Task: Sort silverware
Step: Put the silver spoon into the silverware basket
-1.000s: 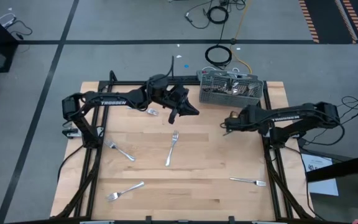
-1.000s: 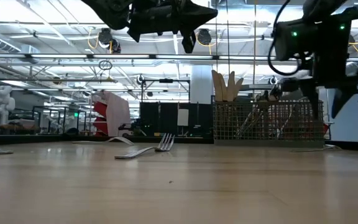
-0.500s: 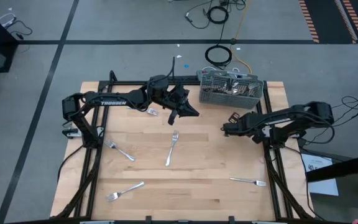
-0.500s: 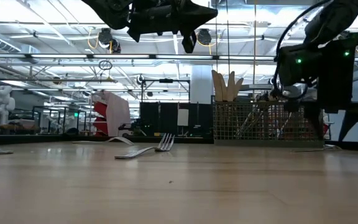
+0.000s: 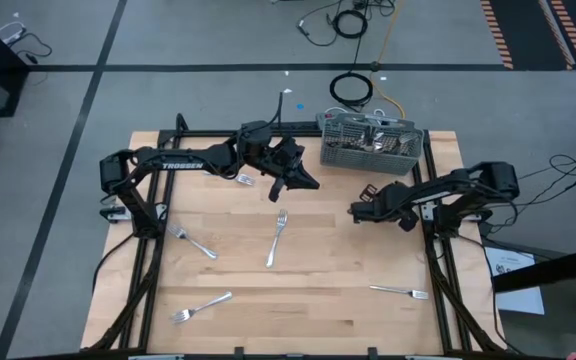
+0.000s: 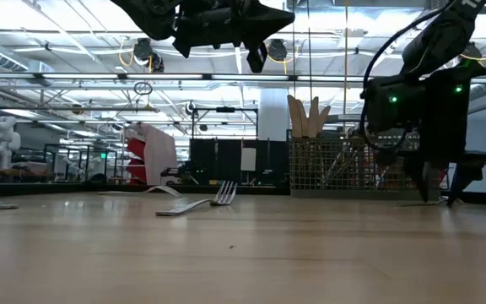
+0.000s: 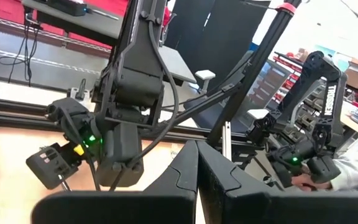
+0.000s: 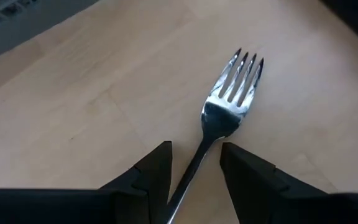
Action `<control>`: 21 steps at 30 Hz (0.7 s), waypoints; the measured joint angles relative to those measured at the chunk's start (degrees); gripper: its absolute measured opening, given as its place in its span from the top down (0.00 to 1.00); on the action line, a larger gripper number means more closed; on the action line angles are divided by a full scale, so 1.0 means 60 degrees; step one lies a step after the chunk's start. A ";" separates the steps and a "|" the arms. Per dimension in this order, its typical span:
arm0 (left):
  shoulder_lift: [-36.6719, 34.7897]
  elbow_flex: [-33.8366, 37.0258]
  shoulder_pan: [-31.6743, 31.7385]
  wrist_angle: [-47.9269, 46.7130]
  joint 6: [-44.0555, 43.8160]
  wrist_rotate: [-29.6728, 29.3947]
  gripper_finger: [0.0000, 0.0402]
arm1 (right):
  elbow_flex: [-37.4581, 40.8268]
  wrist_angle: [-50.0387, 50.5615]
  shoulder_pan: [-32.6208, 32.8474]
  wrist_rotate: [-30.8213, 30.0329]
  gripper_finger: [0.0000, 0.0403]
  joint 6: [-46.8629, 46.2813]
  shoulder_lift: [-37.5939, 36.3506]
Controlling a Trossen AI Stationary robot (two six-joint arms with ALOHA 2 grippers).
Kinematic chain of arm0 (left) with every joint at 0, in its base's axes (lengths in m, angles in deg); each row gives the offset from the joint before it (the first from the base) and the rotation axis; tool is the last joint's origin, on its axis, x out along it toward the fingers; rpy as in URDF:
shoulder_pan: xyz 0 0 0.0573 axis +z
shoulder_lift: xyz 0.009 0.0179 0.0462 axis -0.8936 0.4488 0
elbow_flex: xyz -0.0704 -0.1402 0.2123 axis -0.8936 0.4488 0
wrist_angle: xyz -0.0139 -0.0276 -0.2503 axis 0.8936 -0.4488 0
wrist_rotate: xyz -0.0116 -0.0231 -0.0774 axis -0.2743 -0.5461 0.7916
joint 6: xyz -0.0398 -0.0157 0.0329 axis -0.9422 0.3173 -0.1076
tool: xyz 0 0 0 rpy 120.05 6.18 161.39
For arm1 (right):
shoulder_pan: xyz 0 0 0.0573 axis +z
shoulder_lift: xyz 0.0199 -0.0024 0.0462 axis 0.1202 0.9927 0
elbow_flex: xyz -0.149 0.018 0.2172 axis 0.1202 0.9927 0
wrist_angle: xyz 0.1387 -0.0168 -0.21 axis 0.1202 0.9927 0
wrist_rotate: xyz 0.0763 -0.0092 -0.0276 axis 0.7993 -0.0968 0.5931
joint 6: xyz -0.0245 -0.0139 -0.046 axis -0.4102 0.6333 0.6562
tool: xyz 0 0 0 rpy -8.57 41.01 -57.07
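Glossy metal fork [image 8: 229,106], matt pale wood table [image 8: 73,106]

Overhead and table-level cameras sharing the table [image 5: 298,290]; two close wrist cameras.

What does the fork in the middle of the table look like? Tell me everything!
The fork is slim and made of shiny silver metal, with a small tined head and a long thin handle. It lies flat and alone on the light wooden table. Its tines point toward the far edge, and its handle slants slightly left toward the near edge. Only the table touches it.
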 joint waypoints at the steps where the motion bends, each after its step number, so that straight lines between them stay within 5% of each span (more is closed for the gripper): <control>1: 0.0000 0.0000 0.0000 -0.0002 0.0003 0.0024 0.99 | -0.0004 0.0029 0.0005 -0.0114 0.66 0.0029 0.0092; 11: 0.0000 0.0000 0.0000 0.0016 0.0004 0.0027 0.99 | 0.0115 -0.0369 0.0110 -0.0932 0.97 0.1198 0.0244; 21: 0.0000 0.0000 0.0000 0.0020 -0.0011 0.0027 0.99 | -0.0687 -0.0622 0.1663 -0.0589 1.00 0.1246 -0.1183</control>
